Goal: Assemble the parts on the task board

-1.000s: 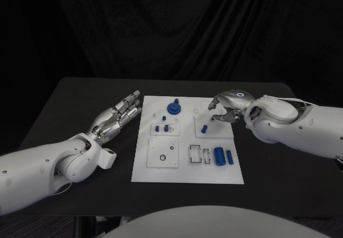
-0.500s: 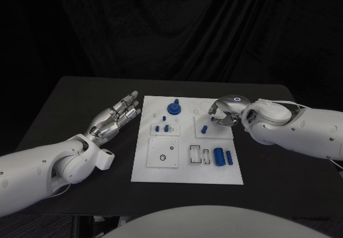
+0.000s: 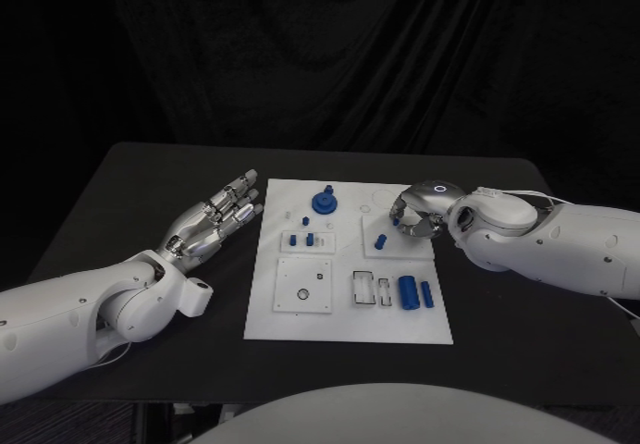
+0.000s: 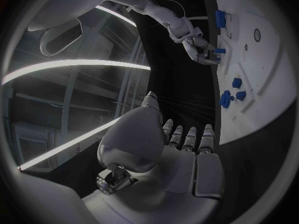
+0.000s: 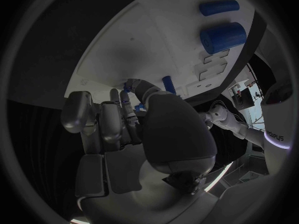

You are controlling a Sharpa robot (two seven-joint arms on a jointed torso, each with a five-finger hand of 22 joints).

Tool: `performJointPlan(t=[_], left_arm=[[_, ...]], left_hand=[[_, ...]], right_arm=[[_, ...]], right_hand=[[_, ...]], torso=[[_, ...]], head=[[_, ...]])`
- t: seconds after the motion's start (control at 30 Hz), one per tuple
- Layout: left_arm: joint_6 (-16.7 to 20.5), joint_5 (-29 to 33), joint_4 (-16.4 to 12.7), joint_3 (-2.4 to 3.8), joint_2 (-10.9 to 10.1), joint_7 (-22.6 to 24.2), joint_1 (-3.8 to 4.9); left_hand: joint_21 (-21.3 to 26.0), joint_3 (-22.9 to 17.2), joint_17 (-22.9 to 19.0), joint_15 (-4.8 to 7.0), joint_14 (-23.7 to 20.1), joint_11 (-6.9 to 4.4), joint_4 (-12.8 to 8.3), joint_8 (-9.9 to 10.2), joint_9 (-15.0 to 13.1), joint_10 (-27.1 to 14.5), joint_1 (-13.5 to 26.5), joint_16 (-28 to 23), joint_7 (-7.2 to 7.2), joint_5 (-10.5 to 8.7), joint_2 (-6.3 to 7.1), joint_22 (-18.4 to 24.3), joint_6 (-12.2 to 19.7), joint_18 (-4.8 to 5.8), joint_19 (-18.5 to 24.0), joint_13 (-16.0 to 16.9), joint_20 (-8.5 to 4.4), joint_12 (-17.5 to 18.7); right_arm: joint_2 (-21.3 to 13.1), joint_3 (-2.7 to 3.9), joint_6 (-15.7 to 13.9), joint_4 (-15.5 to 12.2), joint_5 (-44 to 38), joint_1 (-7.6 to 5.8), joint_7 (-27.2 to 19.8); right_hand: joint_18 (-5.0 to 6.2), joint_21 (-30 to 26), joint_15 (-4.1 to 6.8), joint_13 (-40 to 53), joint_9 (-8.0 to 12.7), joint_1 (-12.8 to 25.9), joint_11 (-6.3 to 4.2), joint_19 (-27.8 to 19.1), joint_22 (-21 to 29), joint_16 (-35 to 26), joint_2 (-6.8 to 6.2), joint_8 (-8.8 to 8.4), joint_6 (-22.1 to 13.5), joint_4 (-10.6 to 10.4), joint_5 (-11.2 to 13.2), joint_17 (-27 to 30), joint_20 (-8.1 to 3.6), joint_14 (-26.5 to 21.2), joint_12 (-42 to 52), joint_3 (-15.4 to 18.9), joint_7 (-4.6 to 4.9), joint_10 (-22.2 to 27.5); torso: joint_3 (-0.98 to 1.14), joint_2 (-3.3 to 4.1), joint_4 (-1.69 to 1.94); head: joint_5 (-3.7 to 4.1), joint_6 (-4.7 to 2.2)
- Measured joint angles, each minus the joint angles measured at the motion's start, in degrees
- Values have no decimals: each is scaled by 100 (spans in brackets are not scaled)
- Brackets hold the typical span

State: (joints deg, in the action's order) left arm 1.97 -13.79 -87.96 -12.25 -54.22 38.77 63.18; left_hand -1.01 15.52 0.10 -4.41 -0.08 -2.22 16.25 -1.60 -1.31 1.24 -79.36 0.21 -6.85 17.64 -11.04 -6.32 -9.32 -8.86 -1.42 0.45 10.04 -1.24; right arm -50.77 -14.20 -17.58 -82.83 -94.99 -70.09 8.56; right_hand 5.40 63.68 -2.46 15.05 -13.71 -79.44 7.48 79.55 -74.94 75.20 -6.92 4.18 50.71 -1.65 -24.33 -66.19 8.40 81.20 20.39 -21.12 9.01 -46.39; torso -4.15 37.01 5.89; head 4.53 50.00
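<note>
The white task board (image 3: 347,319) lies in the middle of the table. On it stand a blue knob (image 3: 325,201), small blue pegs (image 3: 302,240) and a slanted blue peg (image 3: 382,240). Two blue cylinders (image 3: 417,291) lie near its right edge, also seen as cylinders (image 5: 222,36). My right hand (image 3: 419,213) hovers low over the board's far right corner with its fingers curled in. A small blue part (image 5: 129,85) stands on the board between its fingertips, close to the slanted peg (image 5: 168,83). My left hand (image 3: 220,217) is flat and open beside the board's left edge, holding nothing; its palm (image 4: 181,159) faces toward the board.
A square white plate with a hole (image 3: 304,284) and empty rectangular slots (image 3: 364,287) sit on the board's near half. Black table (image 3: 147,185) surrounds the board on all sides. My right forearm (image 3: 560,242) lies over the table's right side.
My right hand has moved down a little toward the board and curled its fingers tighter over the board's far right corner. The left hand has not moved.
</note>
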Motion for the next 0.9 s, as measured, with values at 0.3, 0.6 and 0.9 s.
performJointPlan(t=[0.3,0.6,0.9], left_arm=[[-60,3,32,0,20,2,0],[-109,5,74,0,49,3,0],[-145,7,105,0,61,4,0]], left_hand=[[0,-38,-4,-32,10,40,-38,0,0,-1,-125,0,0,210,-11,19,0,0,5,0,34,0],[0,-54,-5,-63,20,80,-54,0,-1,-3,-250,0,-20,275,-15,25,20,-1,5,0,75,-1],[0,-85,-4,-124,0,119,-85,0,-1,-3,-311,0,-20,397,-30,32,20,0,-15,0,135,-1]], right_arm=[[57,10,-71,72,11,57,-29],[97,14,-189,136,44,91,-82],[158,12,-257,251,117,105,-142]], right_hand=[[0,22,21,-25,-27,22,-27,14,1,26,22,21,67,13,64,2,-14,21,2,-65,-25,-117],[-1,157,82,-85,-109,45,-125,80,1,69,45,102,251,55,108,-38,-80,82,90,-149,-26,-451],[-1,192,113,-135,-288,-170,-178,106,1,69,259,270,581,213,332,-17,-106,113,120,-307,-1,-773]], torso=[[-7,-3,-5],[-19,-7,-5],[-26,-18,-2]], head=[[-31,0],[-42,0],[-40,0]])
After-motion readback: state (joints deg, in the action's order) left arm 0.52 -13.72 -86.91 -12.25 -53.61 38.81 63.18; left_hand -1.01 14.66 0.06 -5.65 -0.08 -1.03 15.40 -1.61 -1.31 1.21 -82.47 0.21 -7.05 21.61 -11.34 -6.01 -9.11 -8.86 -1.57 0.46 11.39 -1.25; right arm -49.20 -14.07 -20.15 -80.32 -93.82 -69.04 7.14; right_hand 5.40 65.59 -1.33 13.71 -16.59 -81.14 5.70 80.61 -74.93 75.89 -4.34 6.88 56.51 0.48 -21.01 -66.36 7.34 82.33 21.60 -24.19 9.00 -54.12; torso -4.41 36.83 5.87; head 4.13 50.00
